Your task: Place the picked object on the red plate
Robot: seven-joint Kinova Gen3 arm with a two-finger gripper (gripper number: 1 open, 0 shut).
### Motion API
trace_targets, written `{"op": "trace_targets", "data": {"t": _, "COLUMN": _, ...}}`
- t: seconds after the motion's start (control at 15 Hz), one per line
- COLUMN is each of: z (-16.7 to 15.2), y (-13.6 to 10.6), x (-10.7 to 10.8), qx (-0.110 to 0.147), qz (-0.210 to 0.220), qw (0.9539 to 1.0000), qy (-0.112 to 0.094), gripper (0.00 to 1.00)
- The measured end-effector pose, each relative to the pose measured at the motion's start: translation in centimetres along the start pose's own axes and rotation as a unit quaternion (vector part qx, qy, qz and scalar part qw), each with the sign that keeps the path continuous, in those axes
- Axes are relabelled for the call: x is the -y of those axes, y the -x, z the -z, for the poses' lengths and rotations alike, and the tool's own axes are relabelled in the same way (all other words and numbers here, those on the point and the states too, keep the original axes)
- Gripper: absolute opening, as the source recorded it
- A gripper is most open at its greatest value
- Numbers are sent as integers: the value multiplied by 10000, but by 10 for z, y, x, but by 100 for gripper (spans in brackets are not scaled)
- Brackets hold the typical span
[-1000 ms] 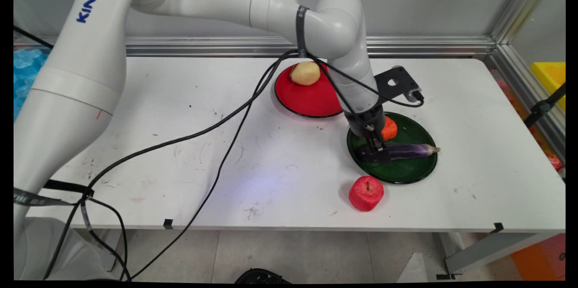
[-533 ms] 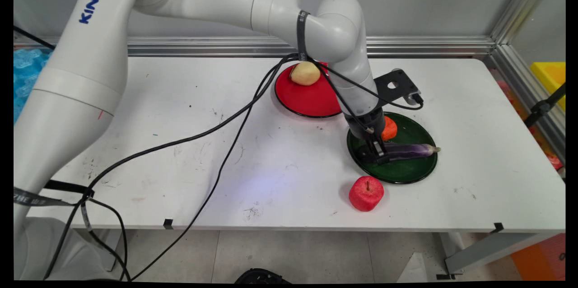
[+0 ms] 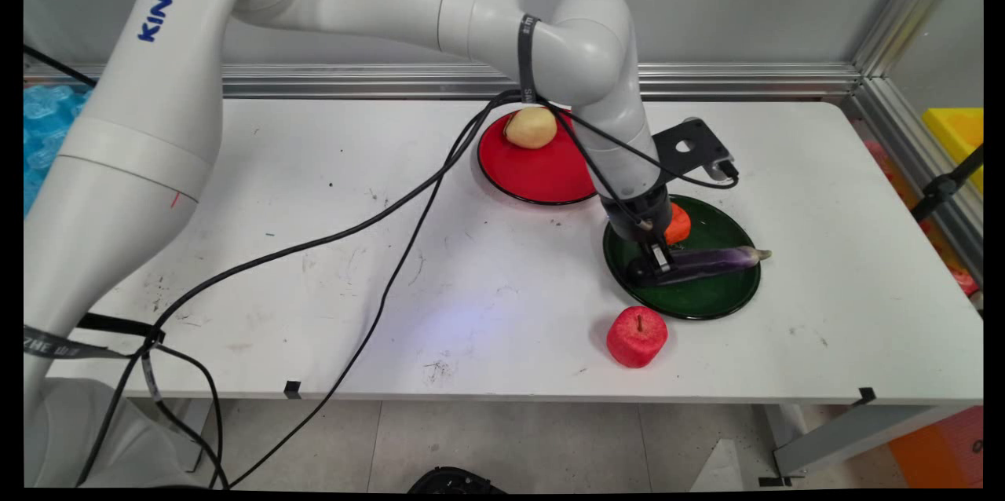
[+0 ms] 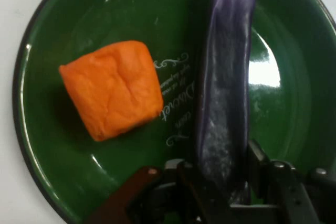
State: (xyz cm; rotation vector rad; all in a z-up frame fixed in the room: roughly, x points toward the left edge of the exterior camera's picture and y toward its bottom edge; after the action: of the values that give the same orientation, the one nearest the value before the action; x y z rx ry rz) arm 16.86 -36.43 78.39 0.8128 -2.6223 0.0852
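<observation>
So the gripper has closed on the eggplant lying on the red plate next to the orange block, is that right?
Not quite: the plate is green, not red. The hand view shows the gripper shut on the eggplant on the green plate, beside the orange block.

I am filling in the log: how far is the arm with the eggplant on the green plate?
Done: the gripper is shut on the eggplant. In hand: its far end tilts up over the green plate. Left: the orange block lies there untouched.
</observation>
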Motion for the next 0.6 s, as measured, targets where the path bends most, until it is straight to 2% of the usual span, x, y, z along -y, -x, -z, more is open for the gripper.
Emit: {"op": "trace_targets", "data": {"t": 0.6, "z": 18, "y": -16, "x": 2, "qx": -109, "qz": -86, "qw": 9998, "qy": 138, "gripper": 0}}
